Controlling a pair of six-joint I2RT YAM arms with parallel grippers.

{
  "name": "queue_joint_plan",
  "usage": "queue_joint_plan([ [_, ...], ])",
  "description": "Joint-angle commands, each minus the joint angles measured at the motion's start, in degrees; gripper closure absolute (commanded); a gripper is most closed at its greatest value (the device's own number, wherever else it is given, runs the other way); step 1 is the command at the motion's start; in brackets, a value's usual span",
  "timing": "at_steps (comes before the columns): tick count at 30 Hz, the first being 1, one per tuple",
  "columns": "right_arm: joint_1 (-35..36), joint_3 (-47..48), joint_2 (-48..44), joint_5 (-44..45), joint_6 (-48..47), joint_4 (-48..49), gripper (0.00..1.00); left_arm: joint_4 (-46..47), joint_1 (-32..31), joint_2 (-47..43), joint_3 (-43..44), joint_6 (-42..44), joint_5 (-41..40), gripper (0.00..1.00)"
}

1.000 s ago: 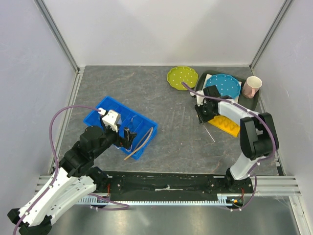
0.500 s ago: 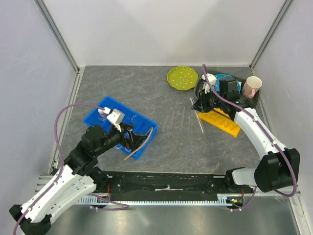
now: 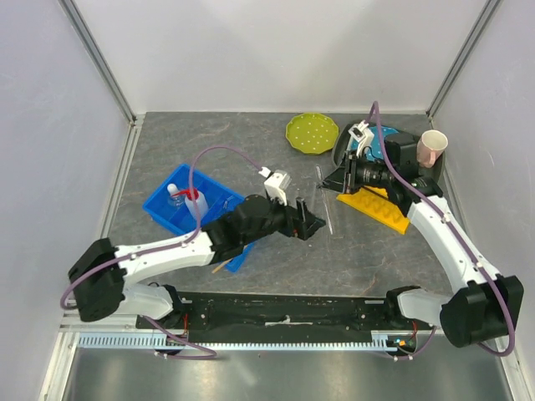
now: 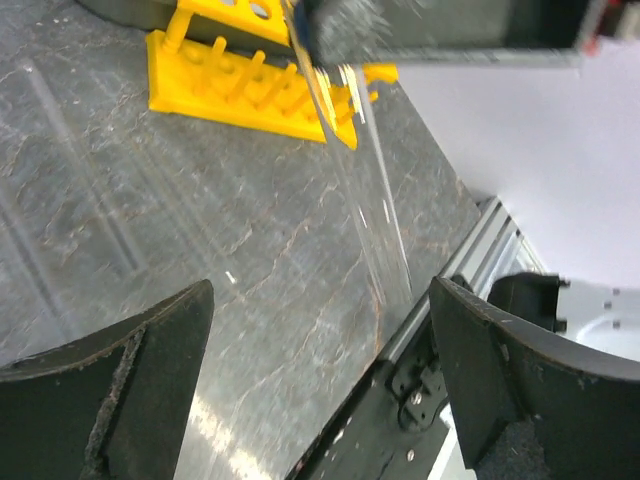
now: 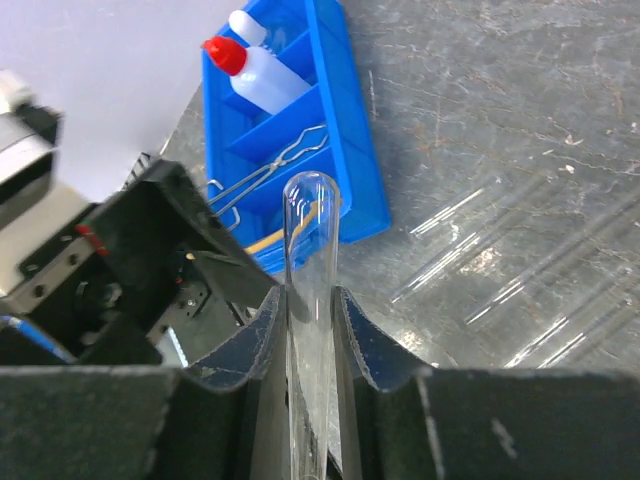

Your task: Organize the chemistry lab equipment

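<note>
That thin clear glass tube (image 5: 310, 250) is about as light and breakable as lab gear gets. It's stiff and slick, and I'd guess it cracks if you squeeze hard or knock it against the yellow plastic rack (image 3: 380, 209). The best hold is probably mid-length with a gentle pinch, so it can't swing or slide out.

Right now it's up off the grey desk (image 3: 251, 150). The right fingers (image 5: 375, 350) are clamped snug on it, with its rounded end poking out past the tips. The left fingers (image 4: 110, 370) are spread wide with nothing in them, well above the desk and close to that tube, touching nothing I can see.

More clear glass tubes (image 5: 455, 262) lie flat on the desk, pretty faint. The small clear squeeze bottle with red nozzle cap (image 5: 262, 78) and the metal wire tongs (image 5: 280, 165) sit in the blue plastic tray (image 5: 360, 160).
</note>
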Motion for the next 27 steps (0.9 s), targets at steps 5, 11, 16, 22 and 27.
queue_joint_plan([
  [5, -0.1, -4.5, -5.9, -2.0, 4.5, 5.2, 0.79, 11.2, -1.5, 9.6, 8.2, -7.7, -4.9, 0.13],
  [11, -0.1, -5.9, -7.2, -1.8, 5.4, 6.8, 0.8, 10.4, -1.5, 13.0, 10.2, -8.1, -4.8, 0.51],
  [16, -0.1, -6.7, -8.5, -2.5, 3.9, 6.8, 0.78, 6.2, -1.5, 12.4, 10.8, -5.5, -3.1, 0.78],
  [22, -0.1, -5.2, -8.1, -8.0, -4.1, 2.8, 0.58, 6.0, -1.5, 8.3, 6.9, 5.5, 1.9, 0.85],
  [27, 0.7, -0.7, -5.2, -11.8, -12.1, -4.9, 0.39, 4.7, -1.6, 5.0, 4.2, 11.1, 5.5, 0.86],
])
